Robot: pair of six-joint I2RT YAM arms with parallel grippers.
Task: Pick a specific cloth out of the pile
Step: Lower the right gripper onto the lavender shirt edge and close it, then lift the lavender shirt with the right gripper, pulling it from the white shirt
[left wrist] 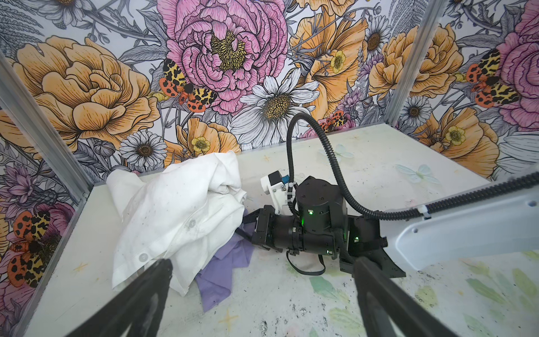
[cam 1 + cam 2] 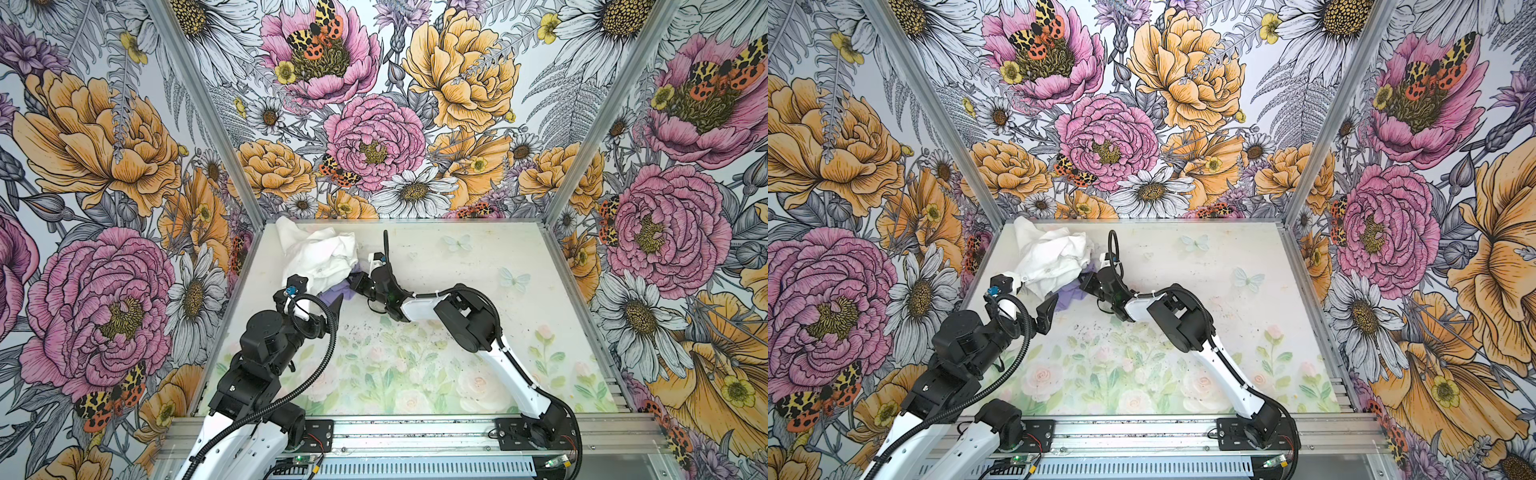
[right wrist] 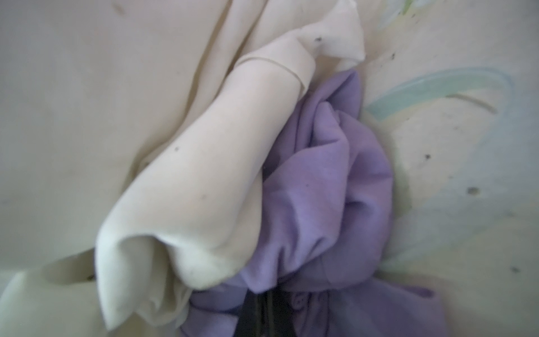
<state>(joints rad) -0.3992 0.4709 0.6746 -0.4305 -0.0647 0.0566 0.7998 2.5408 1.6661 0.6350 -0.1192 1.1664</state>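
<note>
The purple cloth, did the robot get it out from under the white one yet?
Not yet. Done: the right claw has reached into the pile and looks shut on the purple cloth. In hand: that pinch. The white cloth lies over most of the purple one. Left: pulling it free. The left claw is open, holding nothing.
</note>
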